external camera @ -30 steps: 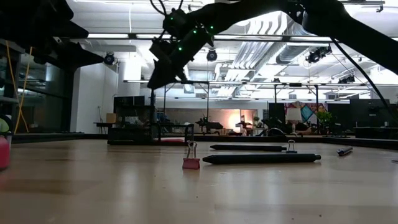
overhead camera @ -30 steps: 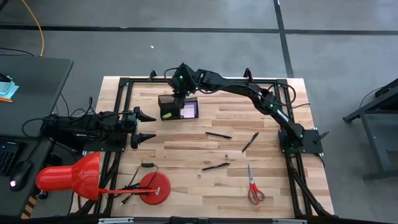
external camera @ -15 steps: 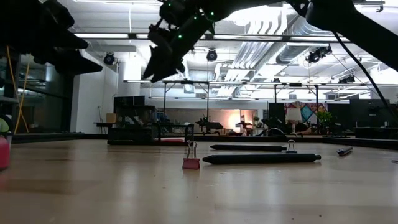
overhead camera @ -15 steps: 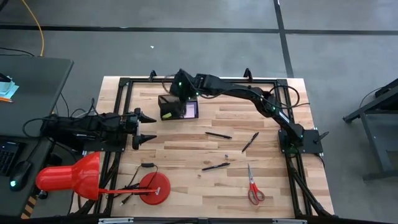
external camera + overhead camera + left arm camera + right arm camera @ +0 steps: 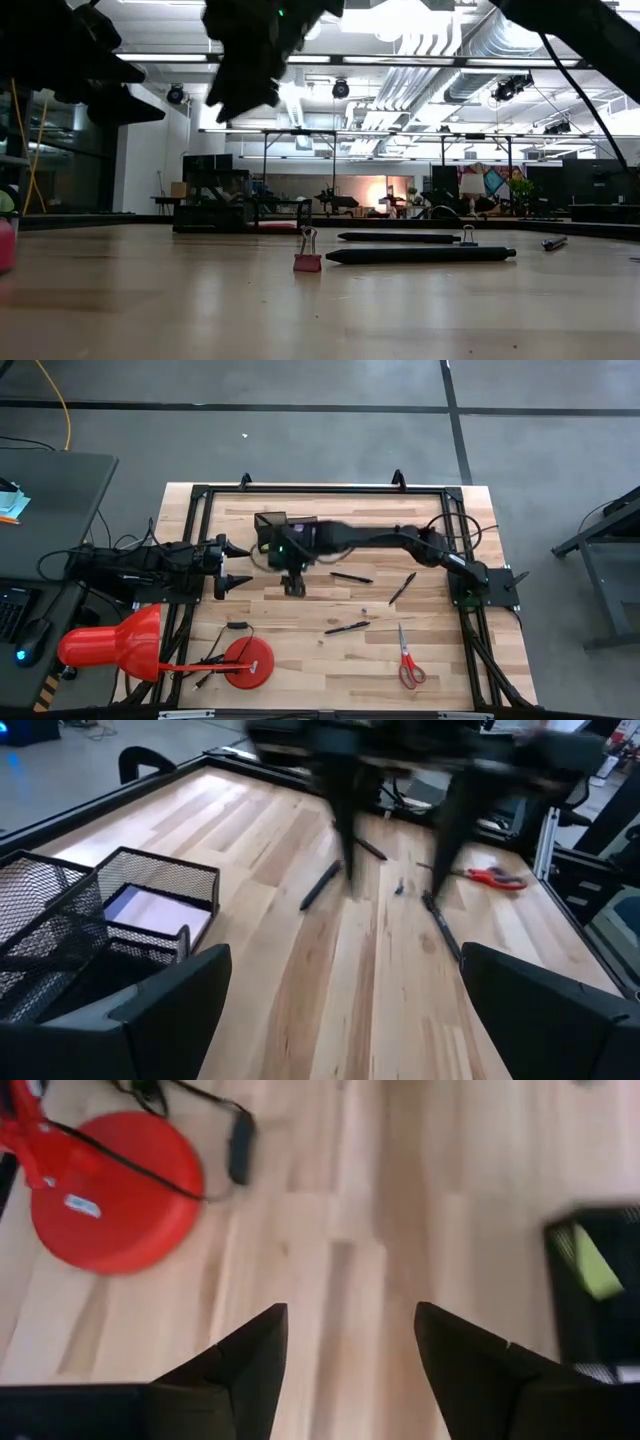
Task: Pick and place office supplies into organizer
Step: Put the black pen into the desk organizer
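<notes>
The black mesh organizer (image 5: pixel 268 523) stands at the far left of the table, partly under my right arm. It shows in the left wrist view (image 5: pixel 100 910) with a pale purple pad (image 5: pixel 150 910) inside, and in the right wrist view (image 5: pixel 600 1280) with a yellow-green piece (image 5: pixel 597 1262). My right gripper (image 5: pixel 293 586) hangs open and empty over bare wood just near of the organizer. My left gripper (image 5: pixel 243 565) is open and empty at the table's left edge. Three black pens (image 5: pixel 351 577) (image 5: pixel 402 588) (image 5: pixel 347 627) and red-handled scissors (image 5: pixel 408 660) lie flat on the wood.
A red desk lamp lies at the near left, its round base (image 5: pixel 248 663) on the table and its shade (image 5: pixel 110 645) off the edge; the base shows in the right wrist view (image 5: pixel 115 1205). A small pink binder clip (image 5: pixel 307 258) stands mid-table. Black frame rails border the table.
My right gripper has swung from above the organizer's far side toward the table's near edge, passing over the organizer, and now hangs over the wood in front of it. The organizer has stayed in place.
</notes>
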{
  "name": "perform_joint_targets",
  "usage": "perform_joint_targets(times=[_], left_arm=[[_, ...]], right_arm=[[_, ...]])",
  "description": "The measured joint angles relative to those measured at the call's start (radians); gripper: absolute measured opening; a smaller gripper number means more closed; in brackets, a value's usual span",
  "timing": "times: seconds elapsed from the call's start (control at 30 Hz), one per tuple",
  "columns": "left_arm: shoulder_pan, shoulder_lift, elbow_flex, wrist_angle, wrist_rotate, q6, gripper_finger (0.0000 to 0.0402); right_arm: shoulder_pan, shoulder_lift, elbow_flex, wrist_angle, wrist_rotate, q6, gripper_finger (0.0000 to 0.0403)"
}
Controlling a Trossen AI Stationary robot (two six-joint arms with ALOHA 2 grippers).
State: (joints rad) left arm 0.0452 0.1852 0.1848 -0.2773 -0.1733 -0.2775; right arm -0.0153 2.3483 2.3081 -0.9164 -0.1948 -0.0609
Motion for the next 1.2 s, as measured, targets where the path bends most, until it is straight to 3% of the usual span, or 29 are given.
perform_joint_targets(times=[0.17,0.37,0.53,0.8,0.93,1.1,1.2], left_arm=[[0.000,0.000,0.000,0.020,0.005,-0.012,0.0383],[0.000,0.000,0.000,0.038,0.006,-0.019,0.0381],[0.000,-0.001,0.000,0.038,0.008,-0.019,0.0383],[0.000,-0.003,0.000,0.042,0.008,-0.019,0.0380],[0.000,-0.003,0.000,0.041,0.008,-0.019,0.0383],[0.000,-0.003,0.000,0.041,0.008,-0.019,0.0381],[0.000,-0.003,0.000,0.041,0.008,-0.019,0.0383]], right_arm=[[0.109,0.065,0.000,0.166,0.064,-0.024,0.0207],[0.199,0.187,0.000,0.462,-0.133,-0.012,0.0205],[0.244,0.224,-0.001,0.566,-0.129,-0.043,0.0197],[0.314,0.323,0.000,0.973,-0.179,-0.025,0.0176],[0.329,0.345,0.001,0.989,-0.175,-0.010,0.0167],[0.314,0.347,0.002,0.989,-0.266,-0.003,0.0163],[0.315,0.347,0.001,0.987,-0.268,-0.023,0.0163]])
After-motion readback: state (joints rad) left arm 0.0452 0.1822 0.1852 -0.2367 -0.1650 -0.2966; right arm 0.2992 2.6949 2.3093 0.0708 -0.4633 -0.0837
